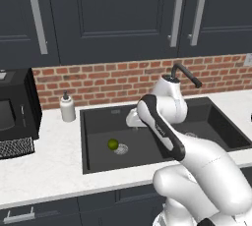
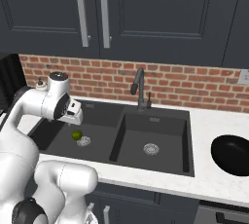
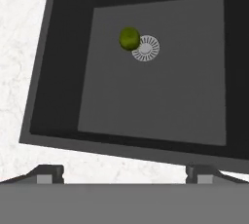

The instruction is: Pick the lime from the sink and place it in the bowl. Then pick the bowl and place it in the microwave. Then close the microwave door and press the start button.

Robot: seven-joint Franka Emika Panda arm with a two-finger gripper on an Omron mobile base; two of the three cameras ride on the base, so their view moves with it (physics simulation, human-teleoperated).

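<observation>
Hiding part of sink (image 1: 93, 141), arm overlaps; lime (image 1: 112, 144) visible.

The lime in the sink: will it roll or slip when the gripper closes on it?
The lime is round and lies free on the flat sink floor beside a drain strainer, so a nudge would probably roll it. Its smooth-looking, curved skin may slip between the fingers.

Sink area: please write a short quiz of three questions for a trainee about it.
1. True or false: the lime lies beside a drain strainer in the sink.
2. Where is the bowl? A) in the sink B) on the counter right of the sink C) in the hand
3. Fill in: the hand's fingers are spread, holding ____.

Key: 1 true; 2 B; 3 nothing.
</observation>
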